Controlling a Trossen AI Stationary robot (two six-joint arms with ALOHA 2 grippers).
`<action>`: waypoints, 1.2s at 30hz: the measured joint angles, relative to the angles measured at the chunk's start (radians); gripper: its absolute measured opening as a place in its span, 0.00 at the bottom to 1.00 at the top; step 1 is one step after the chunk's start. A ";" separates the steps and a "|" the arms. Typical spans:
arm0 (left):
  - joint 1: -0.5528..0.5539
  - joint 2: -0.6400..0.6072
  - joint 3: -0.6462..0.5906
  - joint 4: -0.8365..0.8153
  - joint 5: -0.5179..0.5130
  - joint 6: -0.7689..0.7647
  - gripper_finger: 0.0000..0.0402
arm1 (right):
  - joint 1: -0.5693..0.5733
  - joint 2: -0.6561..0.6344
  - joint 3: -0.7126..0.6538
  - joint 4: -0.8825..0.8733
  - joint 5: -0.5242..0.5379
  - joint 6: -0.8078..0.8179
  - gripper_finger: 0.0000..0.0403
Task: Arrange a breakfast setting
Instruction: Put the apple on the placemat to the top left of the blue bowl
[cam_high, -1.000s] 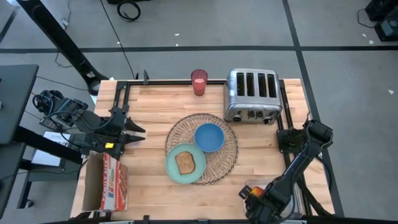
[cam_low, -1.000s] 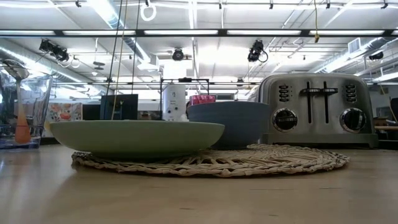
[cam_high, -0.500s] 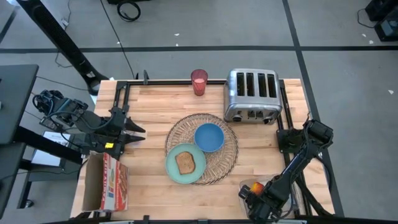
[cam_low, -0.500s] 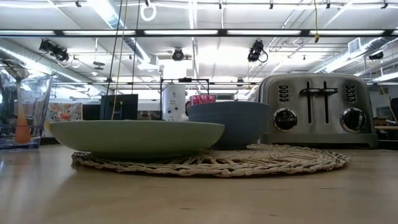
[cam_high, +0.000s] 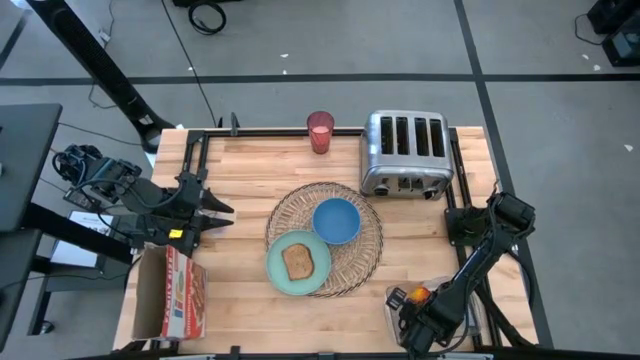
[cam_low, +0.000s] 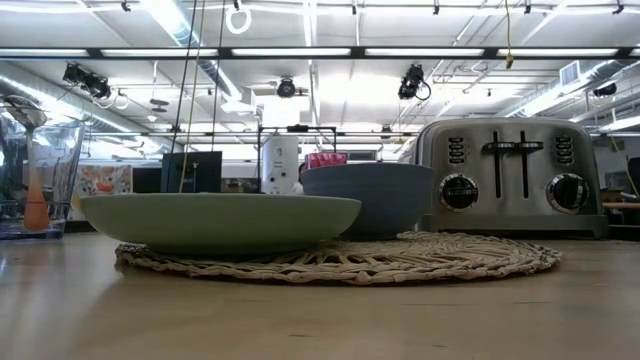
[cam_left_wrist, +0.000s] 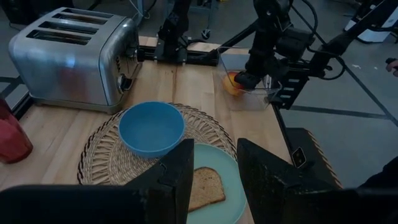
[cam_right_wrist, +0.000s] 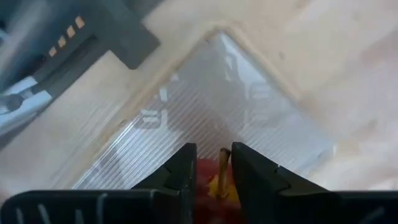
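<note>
- The right gripper (cam_high: 412, 306) hangs at 5 o'clock on the table, nose down in a clear ribbed plastic tub (cam_high: 443, 288). Whether its jaws have closed on anything I cannot tell.
- In the right wrist view a round red apple (cam_right_wrist: 204, 177) lies right under the gripper. A thin orange-yellow stalk (cam_right_wrist: 222, 167) rises in line with the gap (stem or spoon handle, I cannot say).
- The orange-handled spoon (cam_low: 35, 205) stands in another clear container in the low view.
- The apple should handle as a hard, smooth, fairly heavy ball that rolls out of a shallow pinch. I would take it across the widest part, not near the crown.
- The spoon should be light, stiff and thin, so the place to pinch it is mid-handle (square on, or it will swivel).
- The left gripper (cam_high: 205, 212) waits at 9 o'clock, jaws apart and holding nothing.
- At the table's centre lies the round woven wicker placemat (cam_high: 366, 256).
- On the mat, a teal plate (cam_high: 279, 277) at 7 o'clock carries a toast slice (cam_high: 298, 261), and a blue bowl (cam_high: 336, 220) sits at 1 o'clock.
- The pink translucent cup (cam_high: 320, 131) stands at the table's 12 o'clock edge. It is probably light and easy to tip, so a grip low on the wall suits it.
</note>
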 joint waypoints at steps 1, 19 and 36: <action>0.000 0.000 0.000 0.000 0.000 0.000 0.32 | -0.003 0.000 0.006 -0.019 0.000 0.031 0.26; 0.000 0.000 0.000 0.000 0.000 -0.006 0.32 | -0.029 0.000 0.022 -0.212 -0.058 0.303 0.24; 0.000 0.000 0.000 0.000 0.001 -0.035 0.32 | -0.079 0.000 0.022 -0.221 -0.083 0.475 0.24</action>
